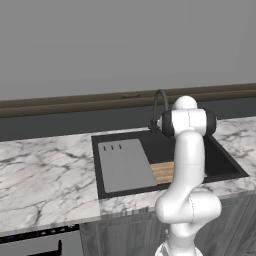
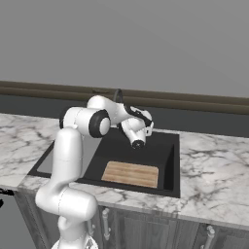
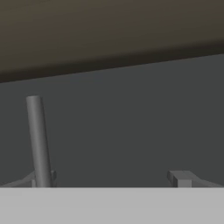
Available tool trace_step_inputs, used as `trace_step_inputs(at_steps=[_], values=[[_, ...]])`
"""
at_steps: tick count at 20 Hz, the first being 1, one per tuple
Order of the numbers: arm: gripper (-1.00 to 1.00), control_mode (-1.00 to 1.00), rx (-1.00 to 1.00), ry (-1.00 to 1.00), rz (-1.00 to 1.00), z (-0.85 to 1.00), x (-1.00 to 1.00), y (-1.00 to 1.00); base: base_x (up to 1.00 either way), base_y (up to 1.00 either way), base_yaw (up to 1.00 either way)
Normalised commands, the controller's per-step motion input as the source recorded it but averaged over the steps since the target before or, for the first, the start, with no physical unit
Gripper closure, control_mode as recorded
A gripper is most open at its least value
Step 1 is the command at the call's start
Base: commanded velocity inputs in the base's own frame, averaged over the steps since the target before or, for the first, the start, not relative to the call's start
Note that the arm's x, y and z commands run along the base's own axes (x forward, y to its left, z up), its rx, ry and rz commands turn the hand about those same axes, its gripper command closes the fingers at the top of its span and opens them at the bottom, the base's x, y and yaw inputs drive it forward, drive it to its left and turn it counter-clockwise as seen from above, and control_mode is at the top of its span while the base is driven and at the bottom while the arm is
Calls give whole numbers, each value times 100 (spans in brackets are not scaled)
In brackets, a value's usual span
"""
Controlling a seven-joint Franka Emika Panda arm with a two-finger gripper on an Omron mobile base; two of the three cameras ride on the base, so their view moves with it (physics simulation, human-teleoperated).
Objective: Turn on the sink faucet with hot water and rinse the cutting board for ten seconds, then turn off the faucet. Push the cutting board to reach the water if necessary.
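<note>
Cutting board (image 2: 130, 174) lies dry in the sink (image 2: 168, 165); we've got the claw (image 3: 109, 179) spread apart by the faucet (image 3: 38, 140).

Both base views look forward and down from behind the arm, sharing the sink (image 1: 220, 161). The hand view faces the back wall closely, faucet (image 3: 38, 140) handle at 9 o'clock.

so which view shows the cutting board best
The right base view: the whole cutting board lies unobstructed on the floor of the sink. In the left base view the arm covers most of it, leaving a corner.
</note>
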Motion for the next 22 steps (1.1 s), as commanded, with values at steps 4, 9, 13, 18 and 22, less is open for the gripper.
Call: trace_step_inputs(at_steps=[4,9,13,18,22], values=[[-100,-100,0,0,0,0,0,-7,0,0,0],[-100,-100,0,0,0,0,0,-1,0,0,0],[-100,-100,0,0,0,0,5,0,0,0,0],[-100,-100,0,0,0,0,11,0,0,0,0],[-100,-100,0,0,0,0,4,0,0,0,0]])
